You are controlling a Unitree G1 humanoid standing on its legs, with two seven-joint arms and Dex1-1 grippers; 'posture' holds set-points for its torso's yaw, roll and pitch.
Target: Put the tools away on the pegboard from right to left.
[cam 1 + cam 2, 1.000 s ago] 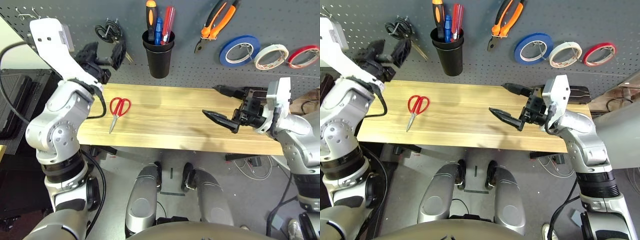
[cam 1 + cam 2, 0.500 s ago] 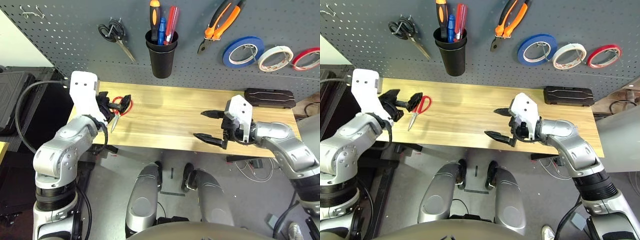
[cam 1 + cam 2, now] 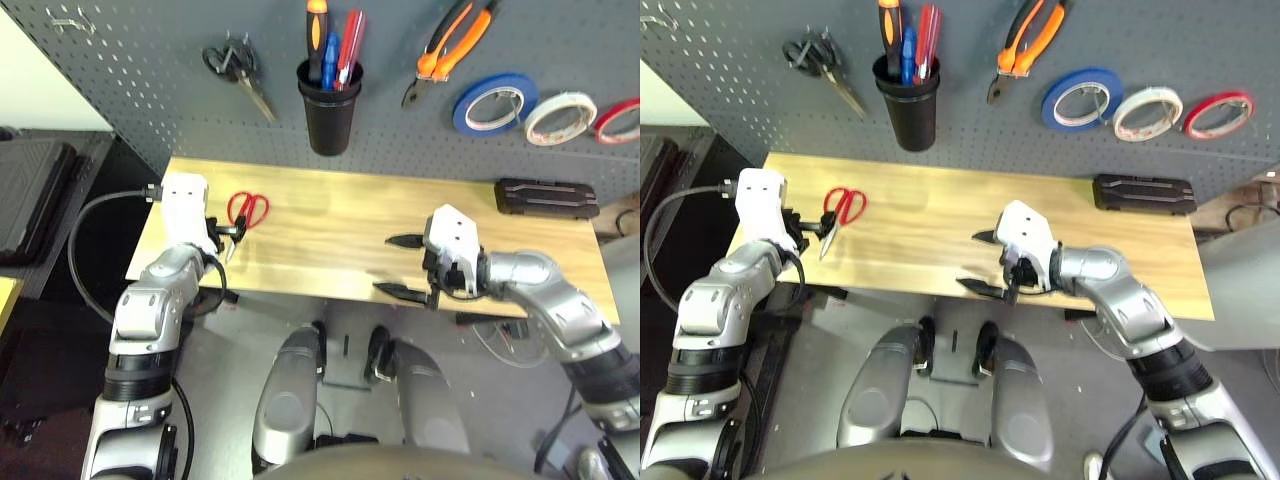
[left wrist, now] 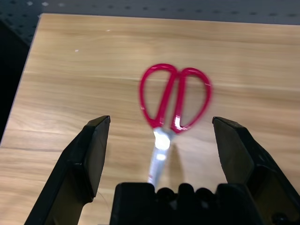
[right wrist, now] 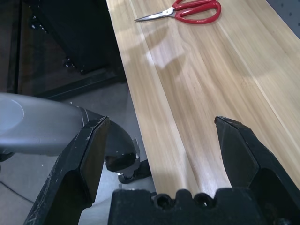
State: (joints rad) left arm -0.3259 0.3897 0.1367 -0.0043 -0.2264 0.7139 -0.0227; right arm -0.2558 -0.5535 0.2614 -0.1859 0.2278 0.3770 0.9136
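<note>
On the pale wooden tabletop (image 3: 330, 240), below my left gripper's parted black fingers (image 4: 161, 154), lie the red-handled metal scissors (image 4: 161, 119): probably light, stiff, slick-bladed, best pinched where handles meet blades. My right gripper (image 5: 164, 154) gapes empty.

The left arm (image 3: 140, 340) is reaching forward, its silver forearm rising from the lower left and its white wrist (image 3: 186, 208) leading. The left gripper (image 4: 161, 126) is standing wide open, its two black fingers spreading apart with nothing between them. The right arm (image 3: 570, 320) is slanting in from the lower right, its white wrist (image 3: 453, 237) angling inward. The right gripper (image 5: 161, 126) is pointing toward the robot's left, its black fingers also standing wide apart and holding nothing.
</note>
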